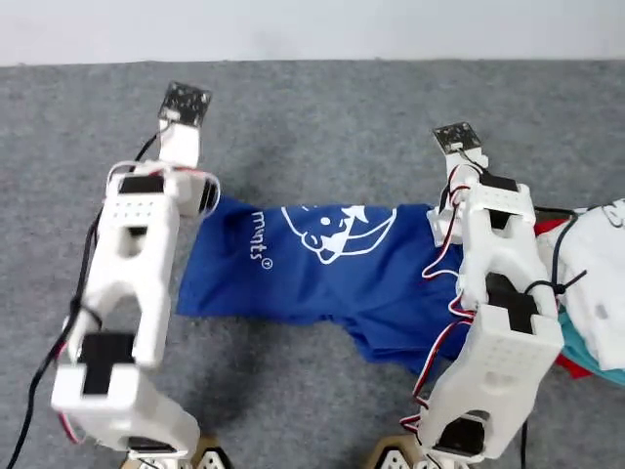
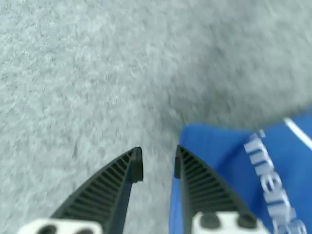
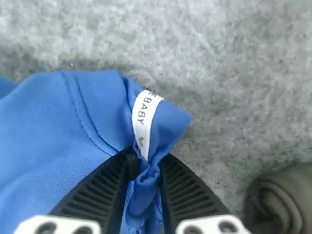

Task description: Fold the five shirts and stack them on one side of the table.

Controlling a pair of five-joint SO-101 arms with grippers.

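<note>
A blue shirt lies spread in the middle of the desk. The right pincer clenches its bunched edge by a white label. The left pincer hangs released, straddling the opposite edge. A heap of shirts in white, red and teal crowds the desk's right edge, against the right arm.
</note>
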